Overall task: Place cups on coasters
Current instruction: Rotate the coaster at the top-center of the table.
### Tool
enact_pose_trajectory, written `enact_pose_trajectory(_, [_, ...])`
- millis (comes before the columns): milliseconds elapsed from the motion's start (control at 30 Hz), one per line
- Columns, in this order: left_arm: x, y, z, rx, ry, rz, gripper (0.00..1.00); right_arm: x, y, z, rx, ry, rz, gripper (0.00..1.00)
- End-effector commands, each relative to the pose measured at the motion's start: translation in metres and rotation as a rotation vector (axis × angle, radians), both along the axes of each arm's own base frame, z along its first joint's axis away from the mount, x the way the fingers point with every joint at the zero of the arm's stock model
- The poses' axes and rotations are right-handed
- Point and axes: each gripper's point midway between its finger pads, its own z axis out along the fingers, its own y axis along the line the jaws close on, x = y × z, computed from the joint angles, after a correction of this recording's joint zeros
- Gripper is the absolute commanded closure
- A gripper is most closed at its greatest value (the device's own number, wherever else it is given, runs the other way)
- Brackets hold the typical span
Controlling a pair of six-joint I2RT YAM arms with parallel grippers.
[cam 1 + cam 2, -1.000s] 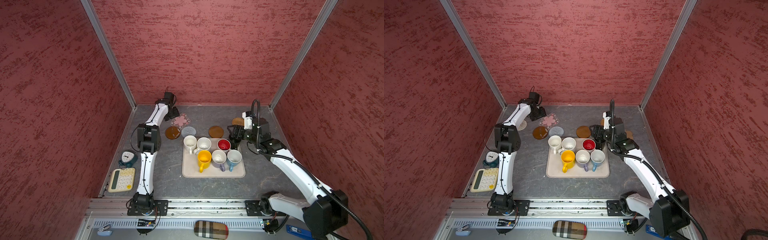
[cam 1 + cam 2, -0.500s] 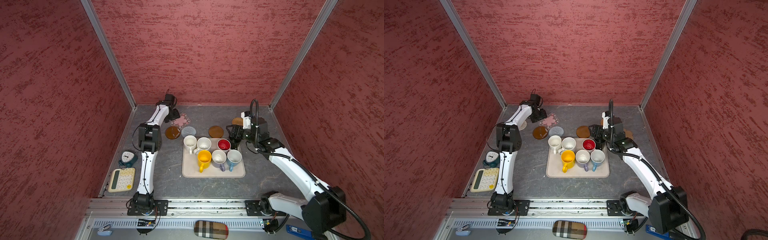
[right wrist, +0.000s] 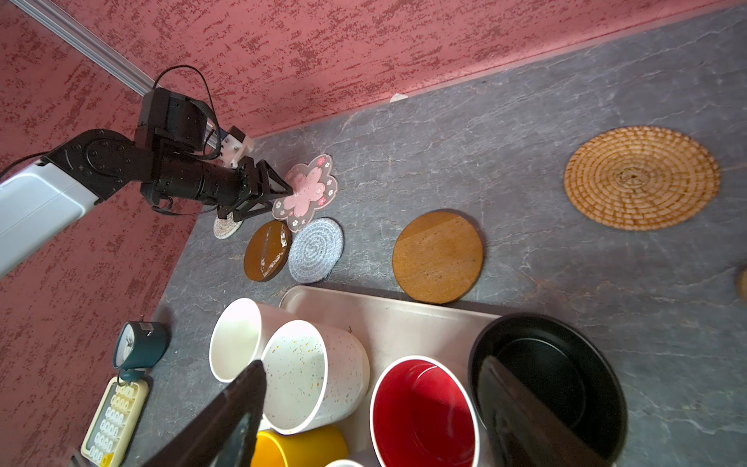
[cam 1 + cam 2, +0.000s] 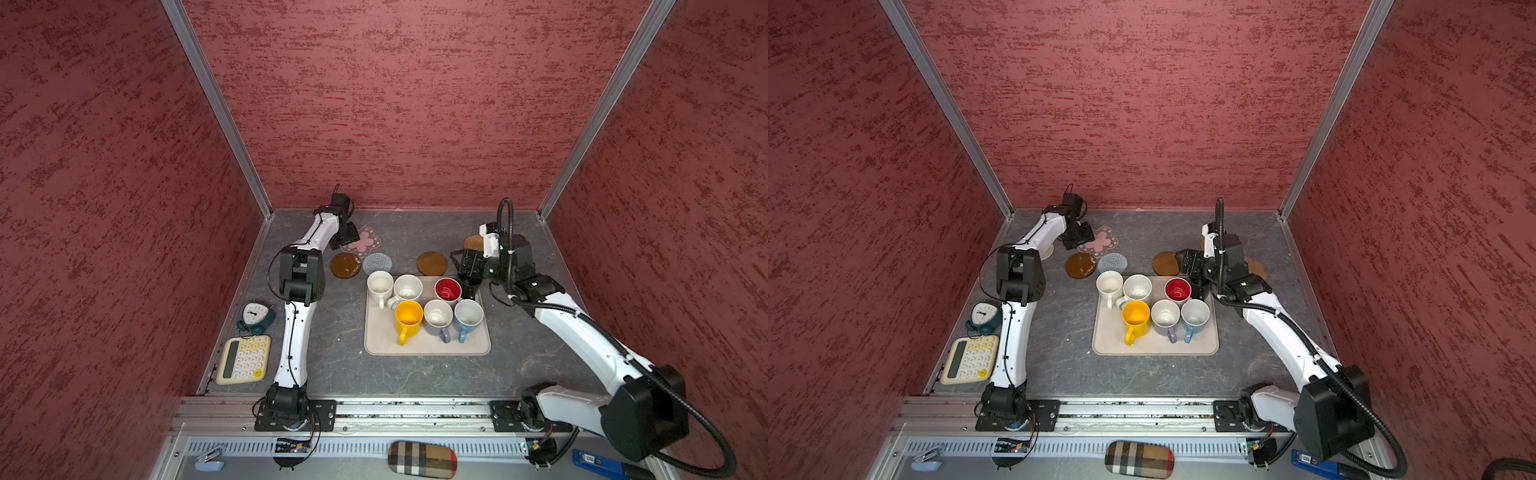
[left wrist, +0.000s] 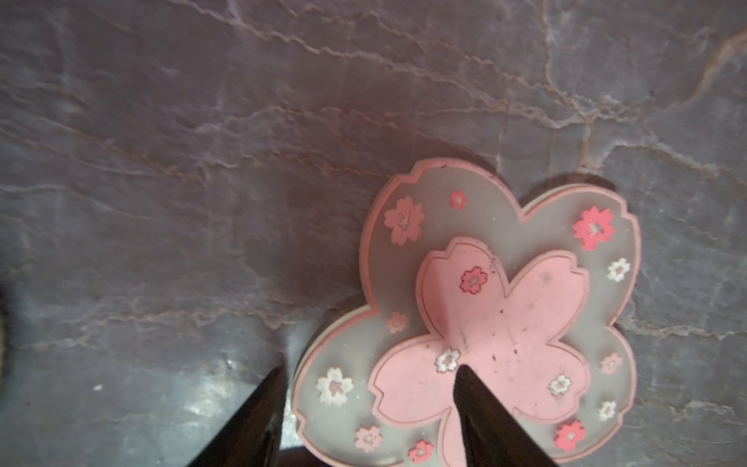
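My left gripper (image 5: 372, 370) is open at the pink flower coaster (image 5: 505, 315), one finger over its top and the other on the table beside its edge. Both top views show that coaster (image 4: 368, 241) (image 4: 1102, 241) at the back left. My right gripper (image 3: 372, 364) is open above the tray's back row of cups. One of its fingers hangs over the black cup (image 3: 566, 364), the other over the speckled white cup (image 3: 299, 372), with the red-lined cup (image 3: 420, 412) between. Yellow (image 4: 409, 318), lavender (image 4: 437, 316) and light blue (image 4: 468, 316) cups fill the front row.
The beige tray (image 4: 428, 349) holds all the cups. Behind it lie a glossy brown disc (image 4: 345, 266), a grey woven round (image 4: 377, 263), a matt brown disc (image 4: 432, 263), a rattan round (image 3: 642, 178), a cork coaster (image 4: 1256, 266) and a beige woven round (image 3: 226, 228). A clock (image 4: 254, 316) and a calculator (image 4: 244, 359) sit by the left wall.
My left gripper has edged onto the flower coaster and its jaws have narrowed a little. The right gripper has barely moved above the cups.
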Motion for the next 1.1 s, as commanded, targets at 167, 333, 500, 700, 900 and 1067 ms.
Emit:
enact_pose_trajectory(167, [0.000, -0.026, -0.011, -0.038, 0.001, -0.007, 0.38, 0.003, 0.005, 0.003, 0.019, -0.021, 0.011, 0.17])
enact_pose_trajectory(333, [0.004, -0.047, -0.013, -0.077, -0.010, -0.009, 0.40, 0.001, 0.003, 0.003, 0.011, -0.020, 0.013, 0.17])
enact_pose_trajectory(500, [0.006, -0.075, -0.020, -0.121, -0.011, -0.029, 0.40, -0.001, 0.002, 0.001, 0.003, -0.019, 0.015, 0.17])
enact_pose_trajectory(700, [0.006, -0.113, -0.023, -0.155, -0.023, -0.079, 0.40, -0.002, 0.001, -0.001, -0.007, -0.019, 0.015, 0.17])
enact_pose_trajectory(900, [0.000, -0.141, -0.023, -0.173, -0.028, -0.120, 0.41, 0.001, 0.003, -0.002, -0.006, -0.020, 0.019, 0.17])
enact_pose_trajectory(1067, [-0.005, -0.159, -0.018, -0.172, -0.038, -0.159, 0.41, 0.003, 0.005, -0.001, -0.004, -0.023, 0.023, 0.17])
